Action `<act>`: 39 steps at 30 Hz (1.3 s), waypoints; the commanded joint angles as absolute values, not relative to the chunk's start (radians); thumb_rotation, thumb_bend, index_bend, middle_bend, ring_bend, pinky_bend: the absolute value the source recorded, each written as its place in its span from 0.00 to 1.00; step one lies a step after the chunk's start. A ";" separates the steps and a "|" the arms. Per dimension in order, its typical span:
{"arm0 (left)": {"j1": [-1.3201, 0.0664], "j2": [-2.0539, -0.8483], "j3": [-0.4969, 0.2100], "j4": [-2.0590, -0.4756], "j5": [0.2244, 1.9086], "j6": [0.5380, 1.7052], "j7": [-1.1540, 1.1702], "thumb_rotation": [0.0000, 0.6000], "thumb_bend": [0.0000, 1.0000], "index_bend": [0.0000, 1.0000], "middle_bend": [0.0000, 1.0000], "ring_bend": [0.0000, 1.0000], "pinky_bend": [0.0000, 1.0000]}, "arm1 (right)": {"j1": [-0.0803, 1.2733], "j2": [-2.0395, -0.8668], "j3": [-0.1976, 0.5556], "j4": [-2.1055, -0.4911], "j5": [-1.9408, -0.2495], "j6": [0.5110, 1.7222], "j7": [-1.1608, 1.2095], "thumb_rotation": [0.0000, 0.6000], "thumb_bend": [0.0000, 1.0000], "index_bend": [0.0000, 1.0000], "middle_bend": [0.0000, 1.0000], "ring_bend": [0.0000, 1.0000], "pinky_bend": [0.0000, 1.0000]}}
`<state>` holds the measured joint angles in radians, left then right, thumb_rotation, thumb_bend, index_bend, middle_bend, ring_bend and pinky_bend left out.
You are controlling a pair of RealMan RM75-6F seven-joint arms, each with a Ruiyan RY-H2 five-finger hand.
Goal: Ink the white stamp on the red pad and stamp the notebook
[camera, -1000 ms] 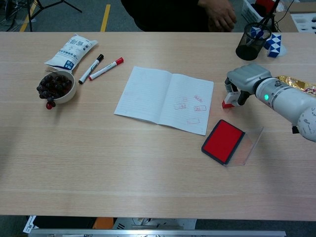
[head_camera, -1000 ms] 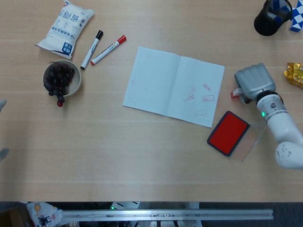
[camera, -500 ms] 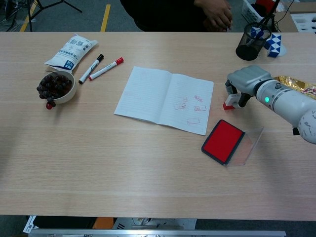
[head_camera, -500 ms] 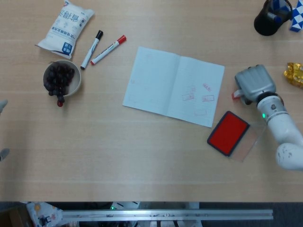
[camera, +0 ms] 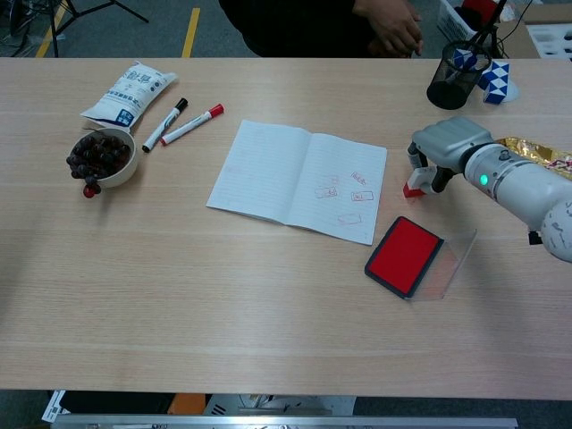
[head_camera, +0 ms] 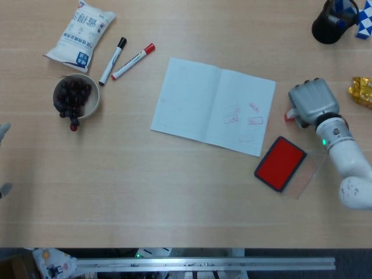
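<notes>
White stamp (camera: 414, 185) stands right of the open, stamp-marked notebook (camera: 299, 179); open red pad (camera: 404, 255) lies nearer.

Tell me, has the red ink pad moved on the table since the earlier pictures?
No. The red ink pad lies at the same spot beside the lower right corner of the open notebook in both views.

Wooden table (head_camera: 174, 174) bears notebook (head_camera: 192, 99), red pad (head_camera: 280, 163), markers (head_camera: 133, 61), bowl (head_camera: 93, 107).

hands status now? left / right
Left hand: only a sliver shows at the head view's left edge; state cannot be told.
Right hand: fingers closed around the white stamp, standing beside the notebook.
</notes>
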<state>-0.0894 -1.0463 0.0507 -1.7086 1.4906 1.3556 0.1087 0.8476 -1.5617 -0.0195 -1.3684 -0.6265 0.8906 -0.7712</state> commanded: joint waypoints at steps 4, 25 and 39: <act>-0.090 -1.045 0.052 -1.711 1.492 1.355 0.110 1.00 0.12 0.02 0.12 0.20 0.12 | 0.847 -1.562 -0.017 -1.369 -0.626 0.890 -0.775 1.00 0.35 0.51 0.42 0.34 0.35; -0.095 -1.039 0.055 -1.718 1.489 1.344 0.116 1.00 0.12 0.02 0.12 0.20 0.12 | 0.827 -1.549 -0.024 -1.392 -0.681 0.917 -0.779 1.00 0.31 0.47 0.41 0.33 0.33; -0.101 -1.023 0.046 -1.729 1.494 1.351 0.095 1.00 0.12 0.00 0.12 0.20 0.12 | 0.811 -1.438 0.003 -1.532 -0.704 0.969 -0.762 1.00 0.31 0.32 0.36 0.29 0.30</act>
<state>-0.1003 -1.0237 0.0473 -1.7286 1.4933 1.3495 0.0963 0.8173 -1.4670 -0.0066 -1.5004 -0.6985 0.9539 -0.7736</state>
